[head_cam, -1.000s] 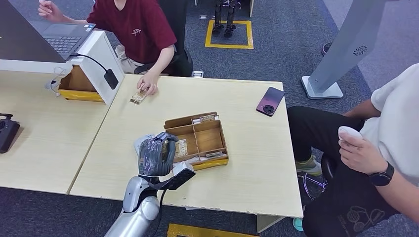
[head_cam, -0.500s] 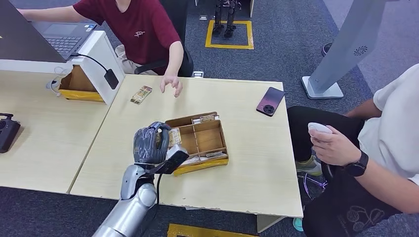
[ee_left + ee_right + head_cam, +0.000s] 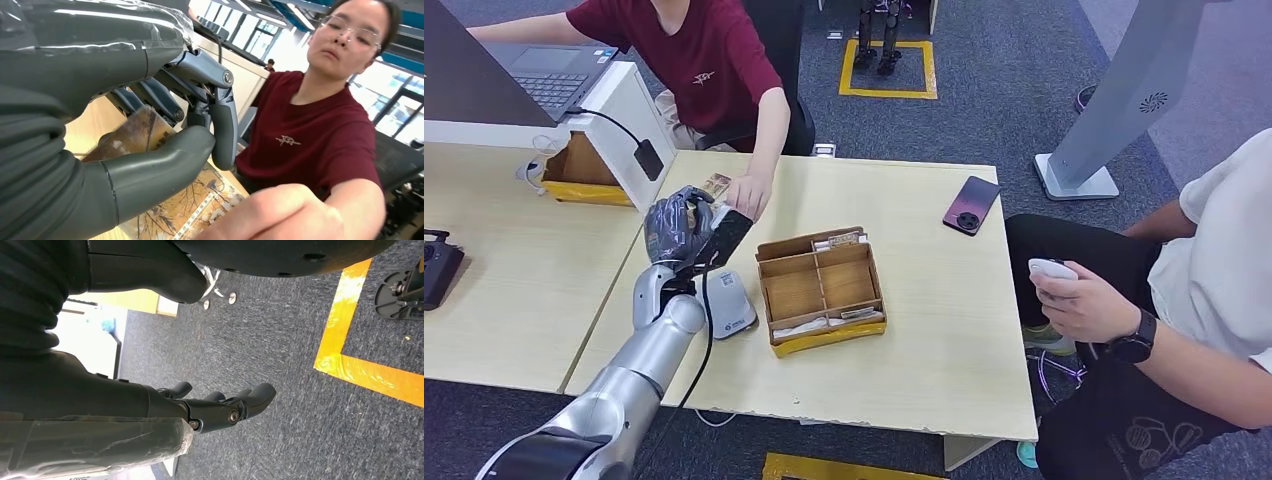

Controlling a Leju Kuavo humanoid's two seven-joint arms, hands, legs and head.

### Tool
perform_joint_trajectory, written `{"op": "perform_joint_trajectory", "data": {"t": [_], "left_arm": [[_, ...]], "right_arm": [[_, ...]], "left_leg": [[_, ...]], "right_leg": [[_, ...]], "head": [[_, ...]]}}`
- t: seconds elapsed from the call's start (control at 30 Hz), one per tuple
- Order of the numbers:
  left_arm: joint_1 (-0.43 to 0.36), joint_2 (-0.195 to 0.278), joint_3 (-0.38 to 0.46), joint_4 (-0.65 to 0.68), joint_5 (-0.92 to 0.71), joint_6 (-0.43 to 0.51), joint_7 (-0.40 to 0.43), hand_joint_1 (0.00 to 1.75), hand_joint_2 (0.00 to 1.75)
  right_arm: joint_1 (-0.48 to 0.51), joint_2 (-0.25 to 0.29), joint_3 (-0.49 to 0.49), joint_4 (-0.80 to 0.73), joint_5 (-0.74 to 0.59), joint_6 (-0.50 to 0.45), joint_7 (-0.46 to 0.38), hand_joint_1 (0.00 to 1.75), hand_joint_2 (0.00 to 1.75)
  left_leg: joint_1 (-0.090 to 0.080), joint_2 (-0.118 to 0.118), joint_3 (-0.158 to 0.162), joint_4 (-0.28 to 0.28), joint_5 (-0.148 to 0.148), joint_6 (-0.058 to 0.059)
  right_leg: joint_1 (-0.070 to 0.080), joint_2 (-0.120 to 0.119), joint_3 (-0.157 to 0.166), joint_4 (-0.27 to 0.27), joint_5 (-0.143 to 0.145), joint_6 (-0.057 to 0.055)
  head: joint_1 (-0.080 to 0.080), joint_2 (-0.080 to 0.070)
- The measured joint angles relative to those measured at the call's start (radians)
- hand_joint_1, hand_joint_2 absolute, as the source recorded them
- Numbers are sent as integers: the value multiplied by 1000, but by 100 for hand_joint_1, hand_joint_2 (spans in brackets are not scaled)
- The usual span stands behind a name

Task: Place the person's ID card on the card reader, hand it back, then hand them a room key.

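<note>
One card (image 3: 150,145) sits pinched in the left hand's (image 3: 679,228) fingers (image 3: 220,125), now carried from the tray (image 3: 824,285) to the person's hand (image 3: 749,195) — handover is imminent.

The room key (image 3: 145,137) is a flat card with a brown and golden picture on it, maybe a landscape; the print is too blurred to read. It is pinched between the thumb and the dark fingers (image 3: 222,125) of the left hand (image 3: 679,228), above the far edge of the surface. A second patterned card (image 3: 716,185), probably the ID card, lies flat on the surface just beside the person's hand (image 3: 749,195). The card reader (image 3: 729,305) is a small white wedge standing near the left wall of the cardboard box (image 3: 774,290), where more cards lie in compartments.
</note>
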Motion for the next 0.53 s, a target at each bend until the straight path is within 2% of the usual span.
{"op": "perform_joint_trajectory", "data": {"t": [0.17, 0.23, 0.3, 0.37, 0.53], "left_arm": [[-32, 15, 26, 50, 6, -3, -4, 175, 175], [-39, 17, 33, 63, 6, -3, -5, 162, 175], [-44, 18, 36, 74, 5, -3, -8, 75, 175], [-46, 18, 39, 83, 5, -3, -11, 0, 175], [-46, 20, 56, 92, -6, 0, -13, 0, 175]], "right_arm": [[0, 0, 0, 0, 2, 3, -1, 0, 175], [0, 0, 0, 0, 2, 3, -4, 0, 175], [0, 0, 0, 0, 3, 3, -6, 0, 175], [0, 0, 0, 0, 7, 4, -10, 0, 175], [0, -1, 1, 0, 17, 4, -12, 0, 175]], "left_leg": [[0, 0, 0, 0, 0, 0], [0, 0, 0, 0, 0, 0], [0, 0, 0, 0, 0, 0], [0, 0, 0, 0, 0, 0], [0, 0, 0, 0, 0, 0]], "right_leg": [[0, 0, 0, 0, 0, 0], [0, 0, 0, 0, 0, 0], [0, 0, 0, 0, 0, 0], [0, 0, 0, 0, 0, 0], [0, 0, 0, 0, 0, 0]], "head": [[0, 0], [0, 0], [0, 0], [0, 0], [0, 0]]}}
